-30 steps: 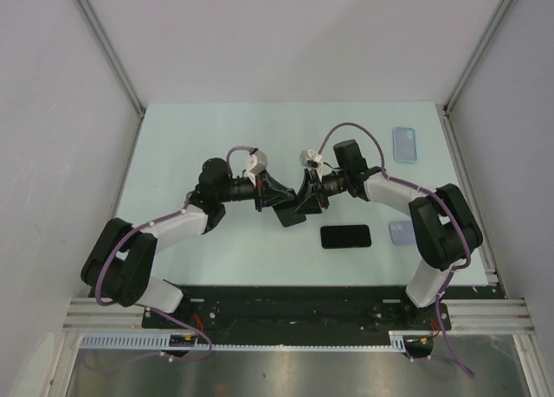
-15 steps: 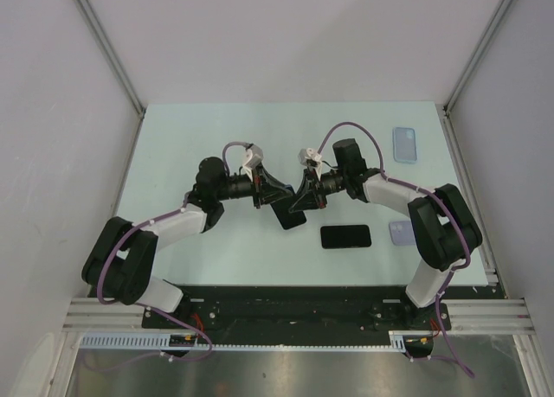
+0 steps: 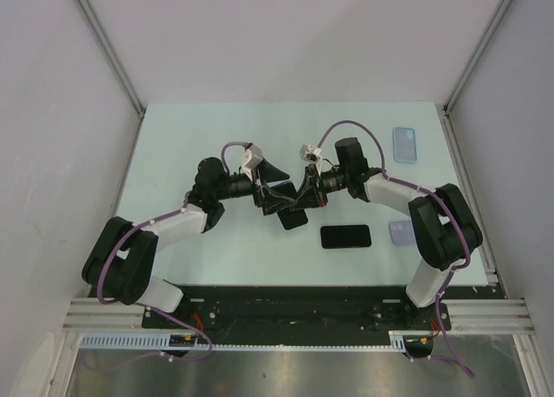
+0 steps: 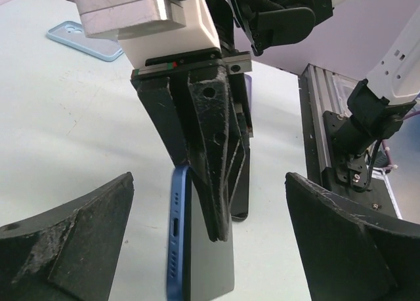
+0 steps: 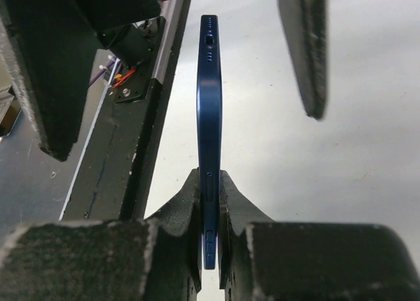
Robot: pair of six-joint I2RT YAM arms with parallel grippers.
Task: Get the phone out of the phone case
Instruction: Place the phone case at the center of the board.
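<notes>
My right gripper (image 5: 209,183) is shut on one long side of a blue-edged phone (image 5: 209,104) and holds it on edge above the table. In the left wrist view the phone (image 4: 177,242) shows its port and speaker holes, with the right gripper (image 4: 220,229) pinching it from above. My left gripper (image 4: 208,180) is open, its fingers (image 4: 72,235) spread wide on either side of the phone without touching it. From above, the two grippers (image 3: 275,196) (image 3: 301,198) meet over mid-table, with the phone (image 3: 293,217) between them. There is no case on it.
A black phone (image 3: 345,236) lies flat just right of the grippers. A light blue case (image 3: 404,144) rests at the back right, and a lavender case (image 3: 398,233) sits by the right arm. The black rail (image 3: 294,306) runs along the near edge.
My left gripper has opened and let go of the phone. The right gripper has closed on it and now holds it alone, at about the same spot.
</notes>
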